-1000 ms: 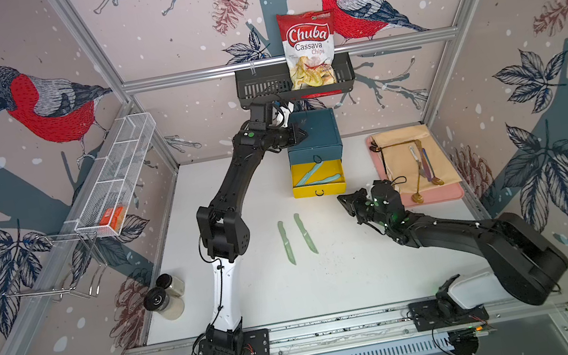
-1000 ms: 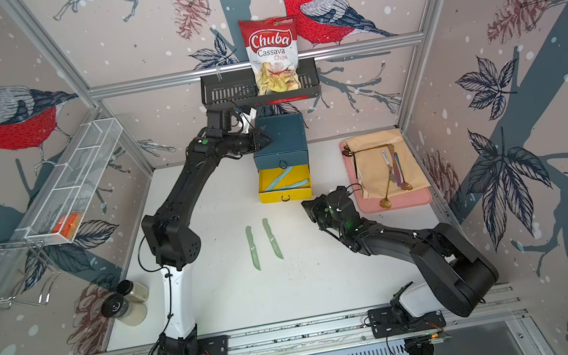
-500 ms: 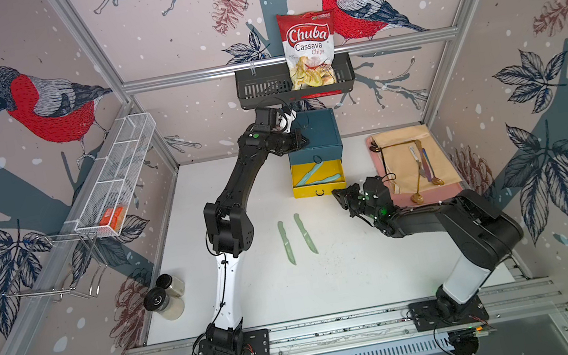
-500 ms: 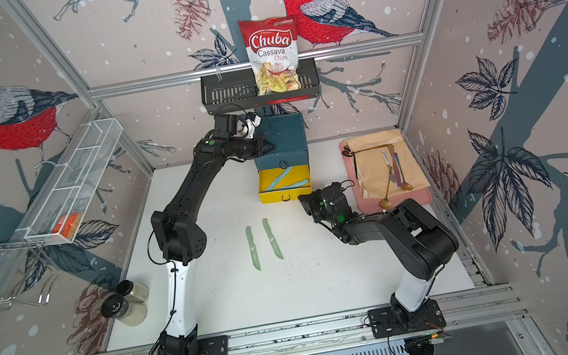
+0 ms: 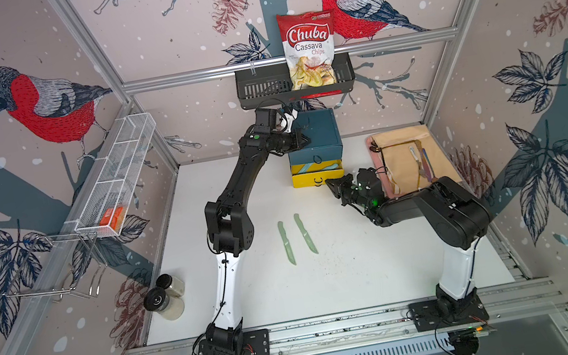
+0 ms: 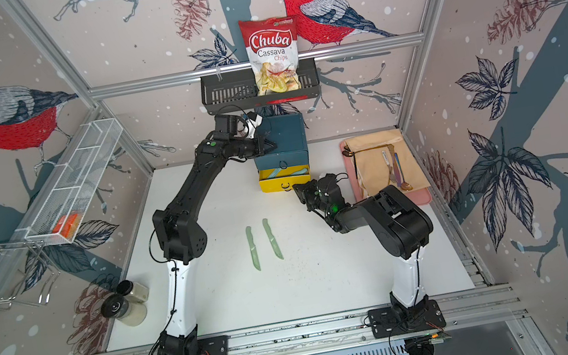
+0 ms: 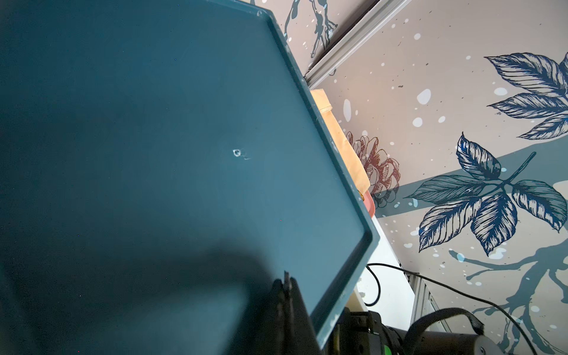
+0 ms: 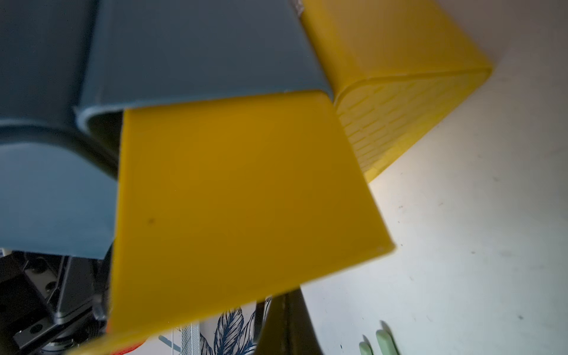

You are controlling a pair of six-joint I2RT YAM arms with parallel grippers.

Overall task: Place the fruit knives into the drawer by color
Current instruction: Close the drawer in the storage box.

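Top views: drawer (image 5: 321, 130) at the back of the surface (image 5: 366, 269), teal knives (image 5: 316, 168) in its open yellow tray (image 5: 317, 180); green knives (image 5: 286, 240) loose in front.
Left wrist: your left hand (image 7: 287, 278) clenched, empty, at drawer top.
Right wrist: your right hand (image 8: 287, 322) clenched, empty, beside yellow tray.

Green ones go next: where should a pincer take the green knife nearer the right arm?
Probably mid-length, straight down from above, jaws across its narrow width: the green knife lies flat on the table, slim, with a gap to its twin, so both long edges are free.
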